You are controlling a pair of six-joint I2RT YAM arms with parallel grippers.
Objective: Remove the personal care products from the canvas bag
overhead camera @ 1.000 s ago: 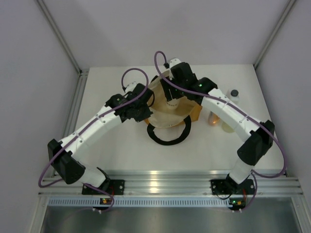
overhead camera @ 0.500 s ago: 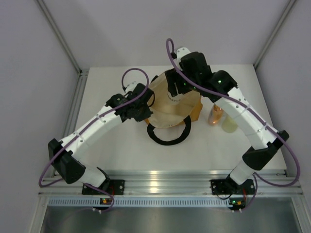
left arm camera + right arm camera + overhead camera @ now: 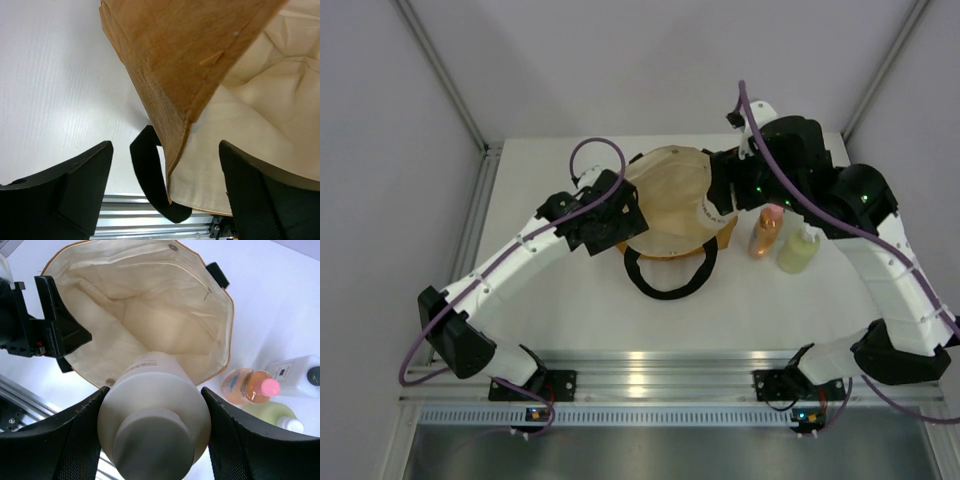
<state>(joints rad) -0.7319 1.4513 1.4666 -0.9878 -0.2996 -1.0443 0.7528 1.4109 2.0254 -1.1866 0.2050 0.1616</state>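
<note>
Cream cylinder (image 3: 152, 415) sits pinched in the right gripper (image 3: 155, 440), lower centre of frame, above the canvas bag (image 3: 125, 300); left gripper (image 3: 167, 187) spread astride its rim. Likely next: stand it beside the orange bottle (image 3: 250, 387).

Enclosure: three-sided booth, seen from above.
Back wall (image 3: 660, 60): plain pale grey panel, unmarked.
Left wall (image 3: 380, 200): same pale grey, a shade darker.
Right wall (image 3: 925, 170): same pale grey.
Corner posts (image 3: 440, 70): slim grey metal profiles where the back wall meets each side wall.
Worktop (image 3: 570, 290): white, matt, rectangular; fine parallel ribbing shows in the left wrist view.
Side rail (image 3: 478, 215): aluminium, along the worktop's left edge.
Front rail (image 3: 660, 372): slotted aluminium extrusion across the near edge.
Perforated strip (image 3: 660, 413): just below the front rail.
Grey surface (image 3: 660, 455): dull, lowest band of the top view.
Light: soft, diffuse; bright glare mid front rail; faint shadows on the worktop.
</note>
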